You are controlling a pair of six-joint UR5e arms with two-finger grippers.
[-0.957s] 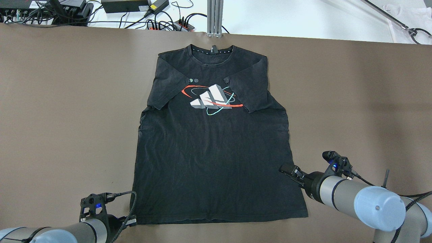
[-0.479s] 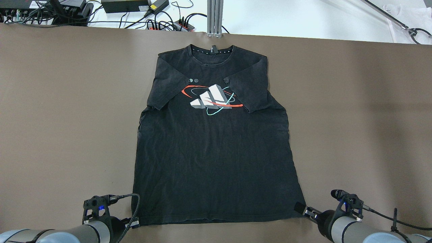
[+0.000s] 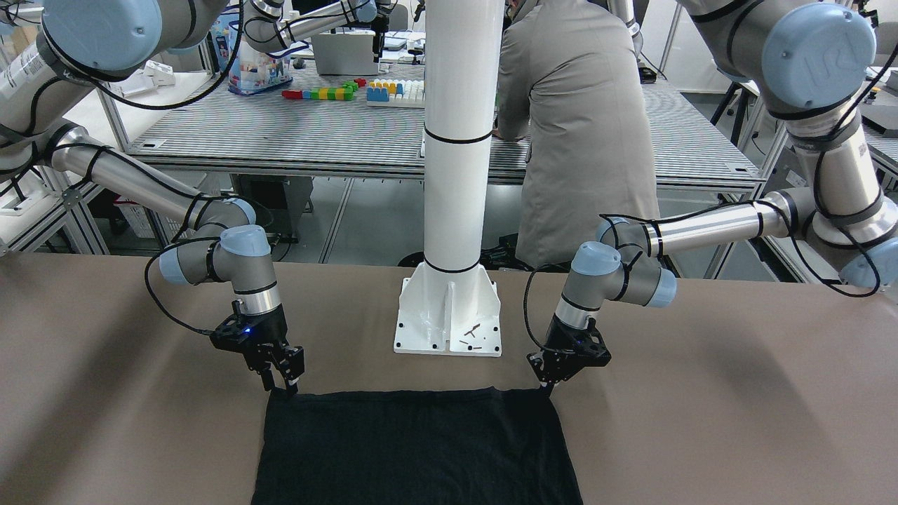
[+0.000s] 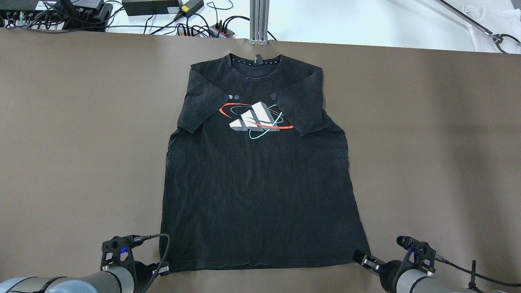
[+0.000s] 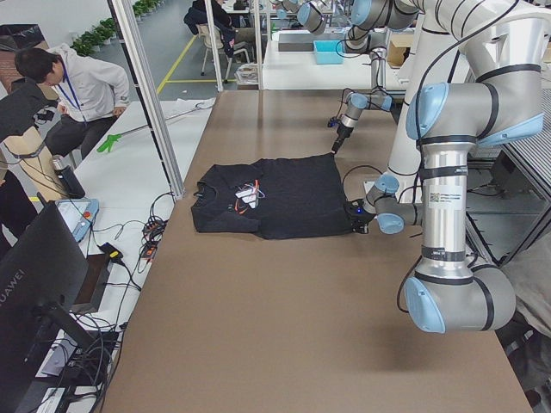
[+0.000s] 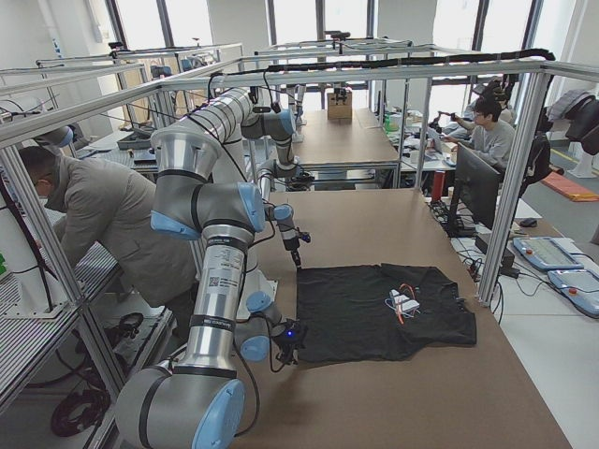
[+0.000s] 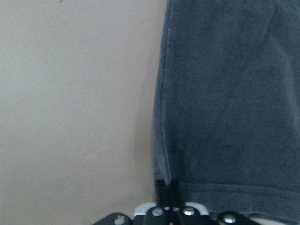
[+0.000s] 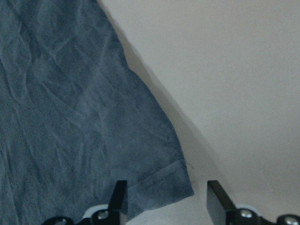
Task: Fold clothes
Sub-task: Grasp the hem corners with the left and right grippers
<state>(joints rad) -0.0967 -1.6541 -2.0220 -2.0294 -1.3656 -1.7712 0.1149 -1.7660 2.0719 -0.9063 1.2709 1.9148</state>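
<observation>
Grasping hem: left hand [image 4: 163, 269] pinching black T-shirt [image 4: 260, 195] corner, lower left; right hand [image 4: 358, 256] straddling lower-right corner, spread, probably needing closing next.

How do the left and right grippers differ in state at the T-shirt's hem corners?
The left gripper has its fingers pressed together, apparently pinching the T-shirt at a hem corner; the right gripper has its fingers wide apart. The left gripper meets the cloth right at its side edge, while the right gripper straddles its corner, the fabric lying loose between the fingers. Both sit low at the hem corners nearest the robot.
</observation>
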